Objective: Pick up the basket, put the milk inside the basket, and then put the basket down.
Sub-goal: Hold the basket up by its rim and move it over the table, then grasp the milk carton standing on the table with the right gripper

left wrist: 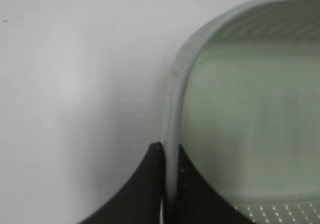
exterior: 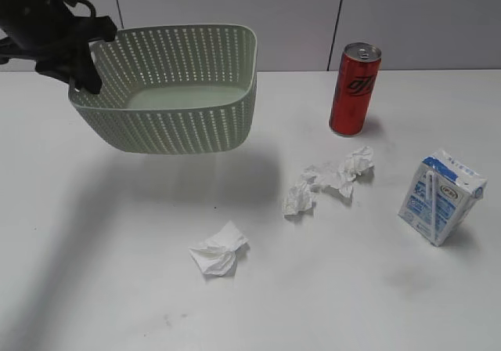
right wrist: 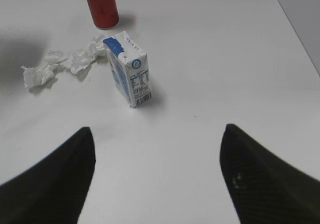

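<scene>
The pale sage-green basket (exterior: 176,92) hangs above the table at the back left, tilted, casting a shadow below. My left gripper (exterior: 84,75) is shut on its left rim; in the left wrist view the jaws (left wrist: 170,151) pinch the basket wall (left wrist: 250,109). The basket looks empty. The white and blue milk carton (exterior: 441,197) stands on the table at the right, straw facing front. In the right wrist view the milk (right wrist: 127,69) stands upright ahead of my right gripper (right wrist: 157,134), which is open, empty and well short of it. The right arm is outside the exterior view.
A tall red can (exterior: 355,89) stands at the back right, behind the milk. Crumpled white tissues lie mid-table (exterior: 333,175) and nearer the front (exterior: 219,251). The tissues (right wrist: 60,64) and the can (right wrist: 101,5) also show in the right wrist view.
</scene>
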Robot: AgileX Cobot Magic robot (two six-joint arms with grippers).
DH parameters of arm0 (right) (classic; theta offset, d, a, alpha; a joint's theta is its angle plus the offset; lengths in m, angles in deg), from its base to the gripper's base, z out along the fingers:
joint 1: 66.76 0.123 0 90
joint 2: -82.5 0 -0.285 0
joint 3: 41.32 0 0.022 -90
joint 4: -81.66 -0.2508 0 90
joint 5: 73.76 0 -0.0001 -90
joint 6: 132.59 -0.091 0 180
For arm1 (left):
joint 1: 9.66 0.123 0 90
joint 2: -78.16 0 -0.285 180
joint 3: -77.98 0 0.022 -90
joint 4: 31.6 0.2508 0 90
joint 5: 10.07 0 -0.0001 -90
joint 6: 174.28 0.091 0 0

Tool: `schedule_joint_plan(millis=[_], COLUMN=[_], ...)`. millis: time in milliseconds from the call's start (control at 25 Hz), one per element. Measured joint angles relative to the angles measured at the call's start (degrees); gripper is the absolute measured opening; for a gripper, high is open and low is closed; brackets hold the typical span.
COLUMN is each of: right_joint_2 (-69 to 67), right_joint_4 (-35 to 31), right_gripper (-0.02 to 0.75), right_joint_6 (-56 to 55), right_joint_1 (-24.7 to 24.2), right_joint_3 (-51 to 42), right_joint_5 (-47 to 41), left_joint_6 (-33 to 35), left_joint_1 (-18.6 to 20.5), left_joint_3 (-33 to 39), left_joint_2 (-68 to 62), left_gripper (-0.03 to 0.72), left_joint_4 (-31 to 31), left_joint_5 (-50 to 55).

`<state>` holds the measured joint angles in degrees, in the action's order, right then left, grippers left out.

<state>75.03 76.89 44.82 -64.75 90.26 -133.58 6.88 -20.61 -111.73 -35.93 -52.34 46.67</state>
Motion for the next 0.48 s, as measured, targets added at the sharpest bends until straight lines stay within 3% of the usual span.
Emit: schedule_joint_plan(millis=[480], right_joint_2=[-0.1], right_joint_4=[-0.5], right_gripper=[0.587], right_joint_6=[0.0], right_joint_1=[0.0], right_joint_3=[0.6], right_joint_5=[2.0], left_joint_6=[0.0], left_joint_1=[0.0], left_joint_3=[0.0], left_joint_2=[0.0], left_gripper=[-0.015], left_joint_4=[0.2], left_joint_5=[2.3])
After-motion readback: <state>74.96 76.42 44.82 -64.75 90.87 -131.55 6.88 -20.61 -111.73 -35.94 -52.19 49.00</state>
